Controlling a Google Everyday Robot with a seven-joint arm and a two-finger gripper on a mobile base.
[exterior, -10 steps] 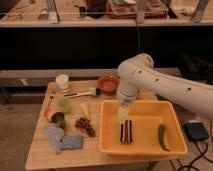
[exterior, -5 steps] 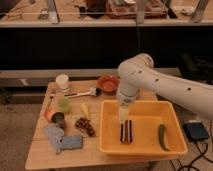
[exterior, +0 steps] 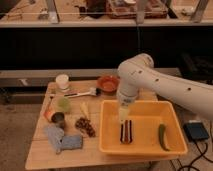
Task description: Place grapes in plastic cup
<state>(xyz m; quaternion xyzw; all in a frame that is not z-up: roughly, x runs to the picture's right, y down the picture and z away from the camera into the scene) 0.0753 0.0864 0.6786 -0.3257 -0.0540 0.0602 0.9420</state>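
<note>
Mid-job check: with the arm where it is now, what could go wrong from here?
1. The gripper hangs over the dark striped block in the yellow bin, away from the grapes on the table, so it may pick the wrong thing.
2. The plastic cup stands close to a small dark can; dropping grapes there could knock either over.

On the table (exterior: 42,152), the tub (exterior: 170,112) fills the right half, holding the block (exterior: 126,132) and, to its right, a vegetable (exterior: 162,137); the gripper (exterior: 124,119) hangs just above the block's rear end. Left of the tub lie the grapes (exterior: 85,126), with the plastic cup (exterior: 62,104) behind them to the left and a can (exterior: 58,118) just before that cup.
</note>
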